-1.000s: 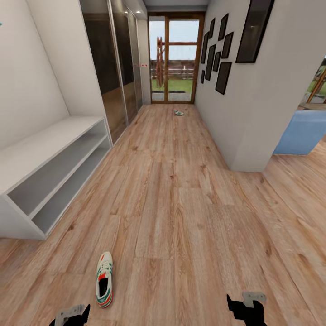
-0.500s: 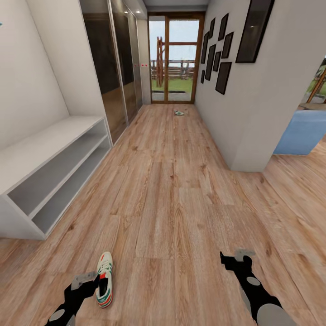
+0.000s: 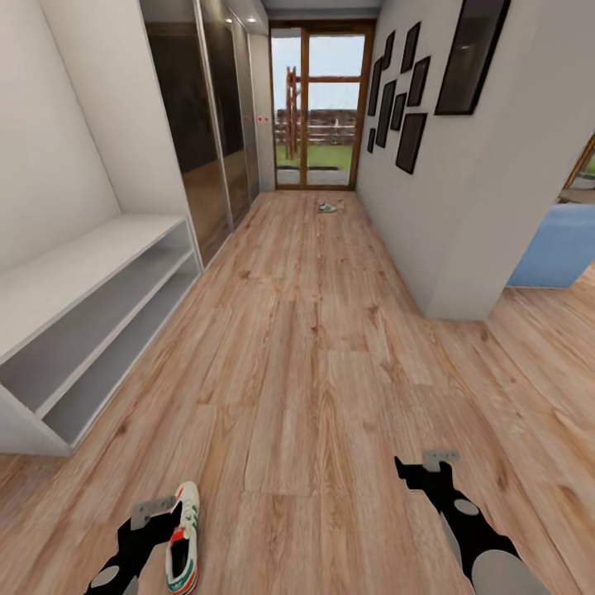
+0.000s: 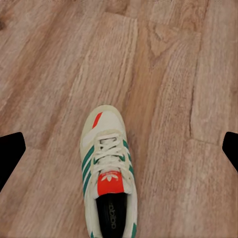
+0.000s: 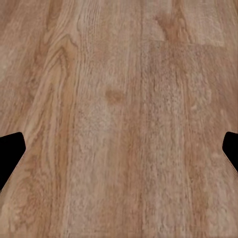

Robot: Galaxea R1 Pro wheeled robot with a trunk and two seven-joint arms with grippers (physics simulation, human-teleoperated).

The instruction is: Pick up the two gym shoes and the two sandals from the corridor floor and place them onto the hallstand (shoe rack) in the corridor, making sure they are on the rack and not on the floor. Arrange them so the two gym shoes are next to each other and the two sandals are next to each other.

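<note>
A white lace-up gym shoe with green side stripes and a red-orange tongue lies flat on the light brown wood-plank corridor floor, toe pointing up the hallway, just beside the left tool. From the wrist camera the same shoe sits between the two dark fingertips, which stand wide apart with the shoe centred in the gap and nothing gripped. Its partner, a second white and green gym shoe, lies far down the corridor near the glass door, well apart from this one. The low white-grey hallstand with open shelves stands along the left wall, its bench top and both shelves bare.

I'd judge the shoe light, with a soft upper that gives under pressure and a stiffer sole. The firmest hold looks to be across the midfoot, clamping the sides by the laces, or over the heel collar by the dark opening; the toe would likely squash and slip.

The left arm reaches low and forward, its tool hanging by the toe and laces end, pointing at the floor. The right tool is held out over bare planks, fingers likewise spread and empty.
</note>
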